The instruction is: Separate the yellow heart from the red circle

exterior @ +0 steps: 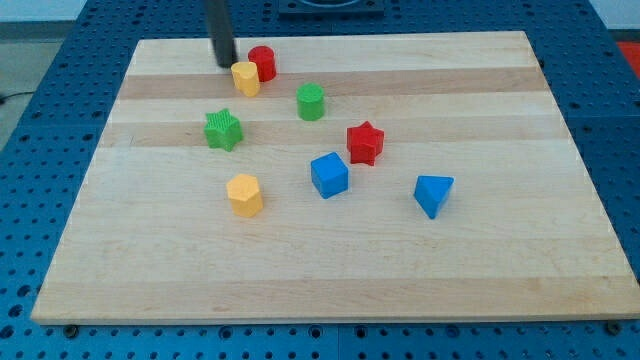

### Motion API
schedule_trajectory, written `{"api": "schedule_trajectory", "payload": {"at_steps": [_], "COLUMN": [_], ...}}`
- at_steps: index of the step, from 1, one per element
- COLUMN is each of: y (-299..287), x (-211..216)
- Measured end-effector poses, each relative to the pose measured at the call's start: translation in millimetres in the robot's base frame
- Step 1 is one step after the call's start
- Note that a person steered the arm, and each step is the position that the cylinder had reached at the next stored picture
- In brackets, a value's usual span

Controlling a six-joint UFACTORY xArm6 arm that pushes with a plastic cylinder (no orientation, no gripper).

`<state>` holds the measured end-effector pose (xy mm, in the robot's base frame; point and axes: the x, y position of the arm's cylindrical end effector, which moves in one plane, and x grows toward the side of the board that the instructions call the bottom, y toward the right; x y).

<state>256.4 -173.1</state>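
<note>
Currently, in the one camera view, my tip (225, 63) is seen at the far left of the wooden board (480, 270), just left of the yellow heart (246, 78), touching it or nearly so; exact contact can't be told. No claw is fitted to the rod, so no open or closed state can be given. The yellow heart is pressed against the red circle (263, 62), which sits just behind it and to its right; the two are not yet parted.

Other blocks are spread toward the middle. A green cylinder (311, 101) is found right of the heart and a bit nearer. A green star (223, 130) lies near-left of the heart. A red star (365, 142) is placed right of centre, w/ a blue cube (329, 174) just near-left of it. A yellow hexagon block (244, 194) is seen left of the cube. A blue wedge-like block (433, 194) is set furthest right, well apart from the task pair.
</note>
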Motion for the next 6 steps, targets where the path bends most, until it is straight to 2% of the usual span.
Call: {"api": "schedule_trajectory", "payload": {"at_steps": [1, 5, 6], "y": [-15, 37, 68], "x": [9, -43, -43]}}
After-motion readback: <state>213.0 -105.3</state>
